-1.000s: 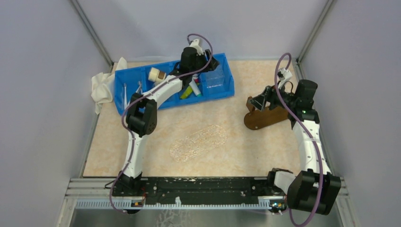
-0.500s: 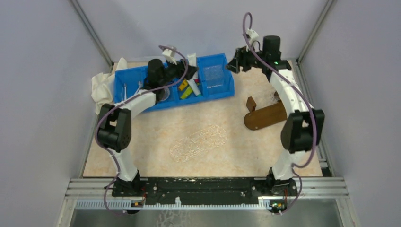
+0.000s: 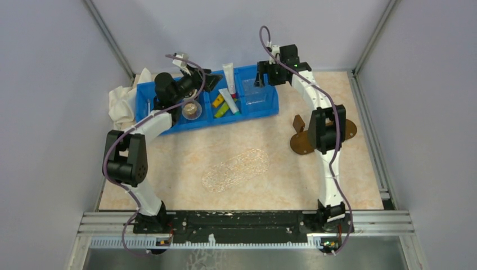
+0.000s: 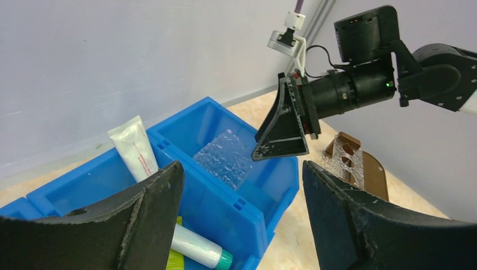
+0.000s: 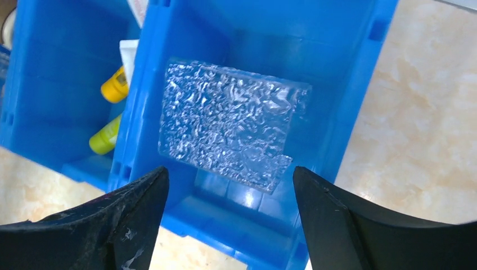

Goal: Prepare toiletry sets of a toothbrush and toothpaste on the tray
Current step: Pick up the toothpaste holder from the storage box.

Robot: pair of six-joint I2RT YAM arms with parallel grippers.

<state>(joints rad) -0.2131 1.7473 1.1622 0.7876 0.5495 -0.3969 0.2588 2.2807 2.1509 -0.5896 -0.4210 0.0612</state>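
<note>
The blue divided bin [image 3: 264,107] stands at the back. A white toothpaste tube [image 3: 229,73] leans upright in its middle compartment, above a white tube with a green cap [image 3: 227,99] and short yellow and green tubes [image 3: 219,108]. Thin white toothbrushes [image 3: 148,110] lie in the left compartment. My left gripper [image 3: 206,82] is open and empty above the bin's middle; in its wrist view [image 4: 243,166] the white tube [image 4: 135,149] is ahead. My right gripper [image 3: 261,76] is open and empty over the right compartment [image 5: 229,171]. The clear oval tray [image 3: 236,169] lies mid-table with nothing on it.
A clear textured rectangular piece [image 5: 230,124] lies in the bin's right compartment. A round cup [image 3: 192,109] stands in a left-middle compartment. A brown wooden holder [image 3: 306,140] lies on the table at the right. A white cloth [image 3: 121,104] lies left of the bin.
The right arm has swung from the wooden holder at the right up to the bin's right end. The left gripper has drawn back to the left along the bin.
</note>
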